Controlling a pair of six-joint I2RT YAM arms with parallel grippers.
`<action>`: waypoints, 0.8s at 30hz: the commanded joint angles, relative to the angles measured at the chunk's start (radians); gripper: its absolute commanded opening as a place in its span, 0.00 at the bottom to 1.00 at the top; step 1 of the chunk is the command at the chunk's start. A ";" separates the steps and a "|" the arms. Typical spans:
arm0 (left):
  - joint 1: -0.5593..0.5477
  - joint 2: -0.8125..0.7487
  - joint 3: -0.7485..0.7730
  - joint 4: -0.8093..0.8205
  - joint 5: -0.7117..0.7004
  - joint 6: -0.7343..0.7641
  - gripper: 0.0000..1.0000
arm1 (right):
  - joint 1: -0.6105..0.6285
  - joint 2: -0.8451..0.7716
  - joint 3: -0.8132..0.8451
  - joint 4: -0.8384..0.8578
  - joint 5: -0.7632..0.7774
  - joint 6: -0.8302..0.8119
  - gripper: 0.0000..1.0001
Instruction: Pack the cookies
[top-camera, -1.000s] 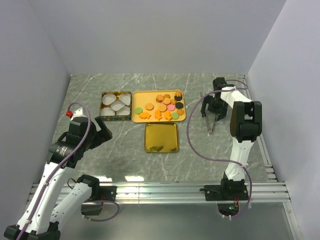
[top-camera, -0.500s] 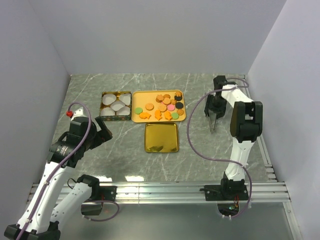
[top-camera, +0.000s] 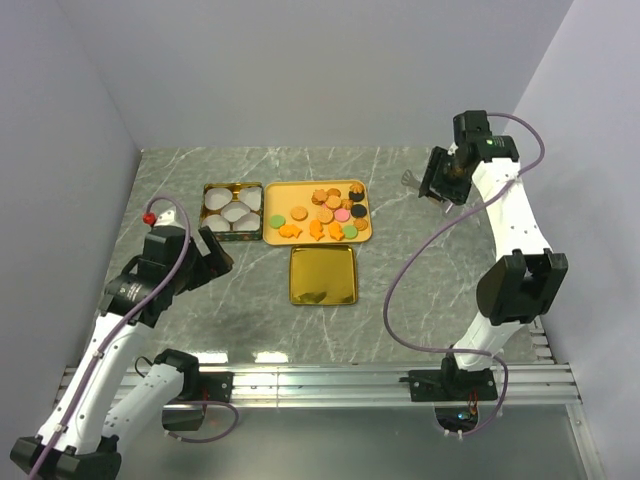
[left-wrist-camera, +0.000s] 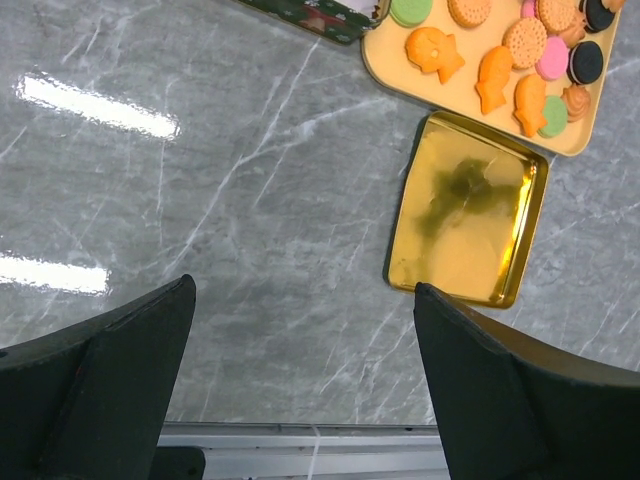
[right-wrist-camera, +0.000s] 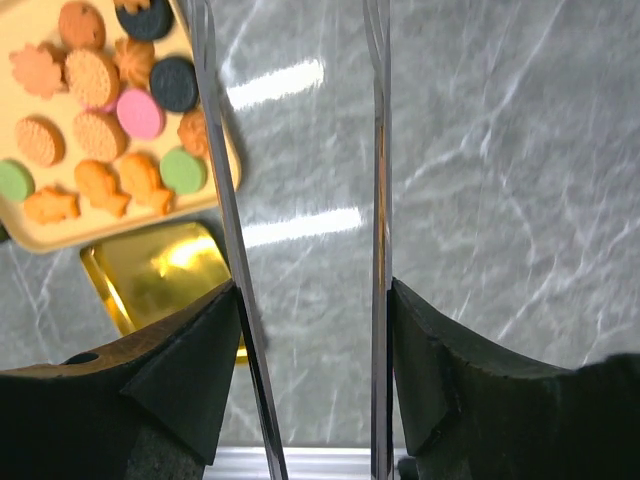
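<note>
The cookies (top-camera: 325, 211) lie on an orange tray (top-camera: 285, 190) at the table's middle back: orange rounds and fish shapes, some green, pink and dark ones. They also show in the left wrist view (left-wrist-camera: 497, 68) and the right wrist view (right-wrist-camera: 98, 80). My right gripper (top-camera: 438, 183) is raised to the right of the tray. It (right-wrist-camera: 312, 300) is closing on metal tongs (right-wrist-camera: 215, 150), whose two blades stand apart between the fingers. My left gripper (top-camera: 212, 256) is open and empty, raised at the left; it (left-wrist-camera: 305, 385) is above bare table.
A gold square tin (top-camera: 232, 210) holding white paper cups sits left of the tray. A shiny gold lid (top-camera: 322, 275) lies in front of the tray, also in the left wrist view (left-wrist-camera: 470, 225) and the right wrist view (right-wrist-camera: 160, 270). White walls enclose the table.
My right arm has lifted the tongs off the table at the right and risen up and back. My left gripper has shifted slightly to the right.
</note>
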 joint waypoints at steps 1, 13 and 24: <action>-0.002 -0.013 0.008 0.048 0.017 0.036 0.97 | 0.014 -0.032 0.018 -0.091 -0.037 0.025 0.64; -0.002 -0.069 0.001 0.085 0.017 0.032 1.00 | 0.200 -0.025 0.101 -0.180 0.021 0.012 0.63; -0.002 -0.241 -0.065 0.245 -0.184 0.013 0.99 | 0.398 0.133 0.251 -0.211 0.097 -0.006 0.60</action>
